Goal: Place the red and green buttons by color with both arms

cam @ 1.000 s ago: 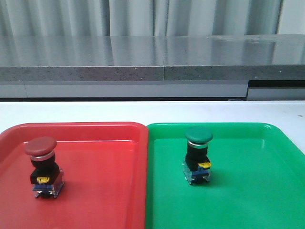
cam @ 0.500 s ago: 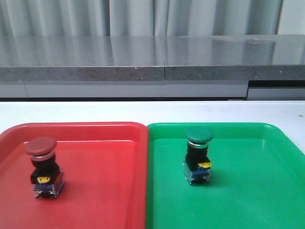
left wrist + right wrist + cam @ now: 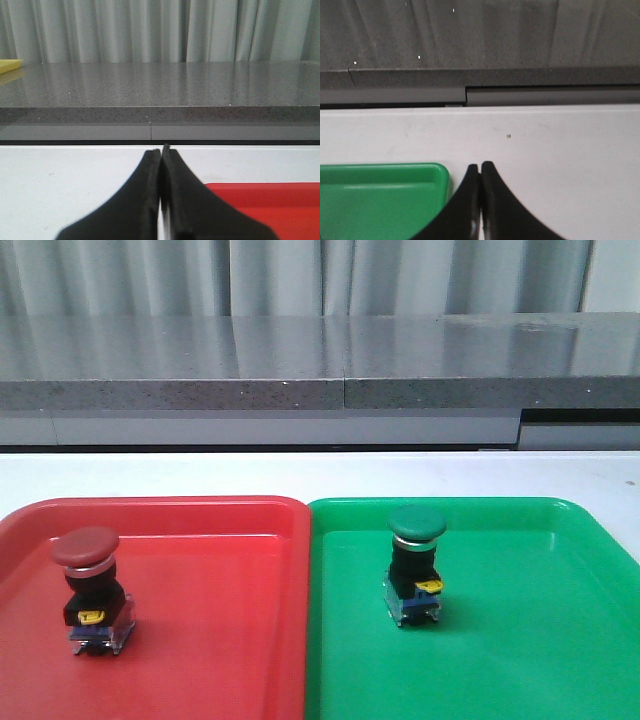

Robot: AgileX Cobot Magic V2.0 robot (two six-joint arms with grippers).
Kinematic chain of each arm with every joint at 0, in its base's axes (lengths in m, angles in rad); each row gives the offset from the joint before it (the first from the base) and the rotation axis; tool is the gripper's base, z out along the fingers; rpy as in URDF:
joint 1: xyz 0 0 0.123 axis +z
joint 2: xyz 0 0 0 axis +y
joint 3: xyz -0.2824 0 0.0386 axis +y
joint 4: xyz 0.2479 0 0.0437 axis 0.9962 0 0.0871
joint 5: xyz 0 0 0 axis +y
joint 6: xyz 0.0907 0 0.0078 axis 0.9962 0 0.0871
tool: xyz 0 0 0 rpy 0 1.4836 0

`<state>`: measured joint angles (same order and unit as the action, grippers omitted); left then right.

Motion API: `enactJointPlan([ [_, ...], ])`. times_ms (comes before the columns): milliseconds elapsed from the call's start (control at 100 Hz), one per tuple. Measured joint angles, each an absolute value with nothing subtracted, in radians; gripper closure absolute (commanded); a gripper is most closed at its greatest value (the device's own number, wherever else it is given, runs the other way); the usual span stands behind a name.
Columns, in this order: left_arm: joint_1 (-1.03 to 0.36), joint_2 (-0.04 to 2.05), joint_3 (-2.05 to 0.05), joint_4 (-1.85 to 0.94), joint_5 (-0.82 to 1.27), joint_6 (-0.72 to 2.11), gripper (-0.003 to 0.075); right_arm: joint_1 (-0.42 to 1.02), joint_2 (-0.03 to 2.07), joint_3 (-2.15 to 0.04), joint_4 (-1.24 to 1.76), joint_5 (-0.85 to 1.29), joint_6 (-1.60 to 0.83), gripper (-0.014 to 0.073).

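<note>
The red button stands upright in the red tray, toward its left side. On the green tray the green button stands upright near the left part. Neither arm shows in the front view. My left gripper is shut with nothing between its fingers, over the white table just left of the red tray's corner. Off the green tray's far right corner, my right gripper is shut and holds nothing.
The two trays lie side by side on a white table. A grey stone counter runs along the far edge, with curtains behind it. A yellow object rests on the counter in the left wrist view.
</note>
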<state>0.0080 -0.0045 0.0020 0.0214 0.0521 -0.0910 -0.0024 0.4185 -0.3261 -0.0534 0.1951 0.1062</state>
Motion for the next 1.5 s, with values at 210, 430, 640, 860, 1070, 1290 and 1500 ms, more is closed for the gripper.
enactJointPlan([
  [210,0.008,-0.005,0.002,0.021,0.052,-0.091,0.0741,-0.002,0.285,-0.229,-0.055,0.088,0.106,0.0657],
  [430,0.008,-0.005,0.002,0.021,0.052,-0.091,0.0741,-0.002,0.150,-0.142,-0.055,0.053,0.106,0.0657],
  [640,0.008,-0.005,0.002,0.021,0.052,-0.091,0.0741,-0.002,0.011,-0.058,-0.055,0.042,0.106,0.0657],
  [860,0.008,-0.005,0.002,0.021,0.054,-0.091,0.0741,-0.002,-0.009,0.025,-0.028,0.000,0.106,0.0657],
  [1070,0.008,-0.005,0.002,0.021,0.054,-0.091,0.0741,-0.002,-0.009,0.027,-0.018,0.000,0.106,0.0657],
  [1290,0.008,-0.005,0.002,0.021,0.054,-0.091,0.0741,-0.002,-0.010,0.027,-0.052,0.000,0.106,0.0657],
  [1500,0.008,-0.005,0.002,0.021,0.054,-0.091,0.0741,-0.002,-0.010,0.027,-0.056,-0.015,0.106,0.0657],
])
